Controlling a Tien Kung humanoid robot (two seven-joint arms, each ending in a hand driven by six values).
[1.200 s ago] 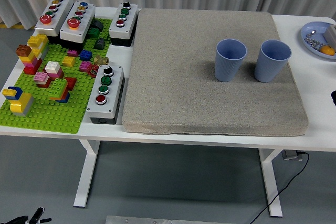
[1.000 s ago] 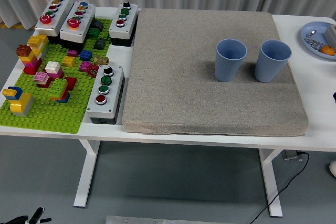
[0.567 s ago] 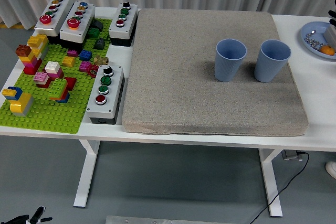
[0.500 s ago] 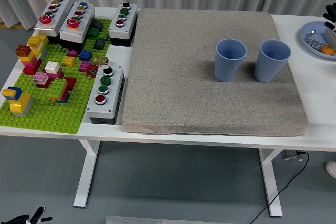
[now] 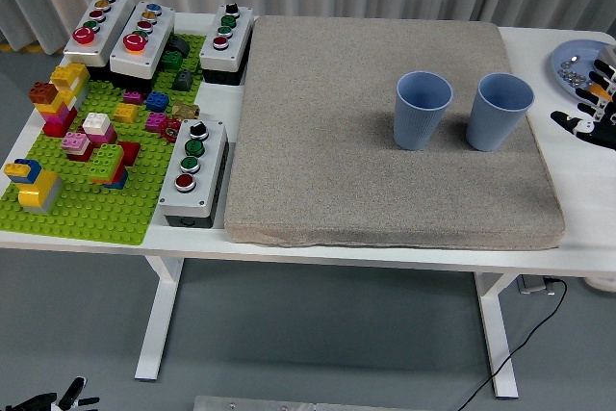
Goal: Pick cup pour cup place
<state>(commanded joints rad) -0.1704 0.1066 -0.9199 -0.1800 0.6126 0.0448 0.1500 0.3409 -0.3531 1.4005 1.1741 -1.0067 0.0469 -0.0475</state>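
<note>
Since the earlier frames the right hand (image 5: 589, 108) had come into view at the right edge, where before only a dark sliver showed. Its black fingers (image 5: 601, 72) were spread, holding nothing, hovering over the white table (image 5: 577, 201) past the mat's right side. Right blue cup (image 5: 499, 111) stood upright just to the hand's left, apart from it, no contact. Left blue cup (image 5: 422, 110) stood upright further left of the hand, beside the first cup, not touching it. Both cups sat on the beige mat (image 5: 375, 132), unmoved from the earlier frames. Blue plate (image 5: 575, 63) lay just behind the hand at the far right, partly covered by the fingers; small bits on it, too small to tell. Well to the hand's left: green Lego baseplate (image 5: 91, 180) with coloured bricks, plus four button boxes. One grey button box (image 5: 193, 172) sat at the baseplate's near right corner, touching the mat edge or just beside it, could not tell which. Three button boxes (image 5: 144, 38) lined the far side. Left hand not seen over the table.
</note>
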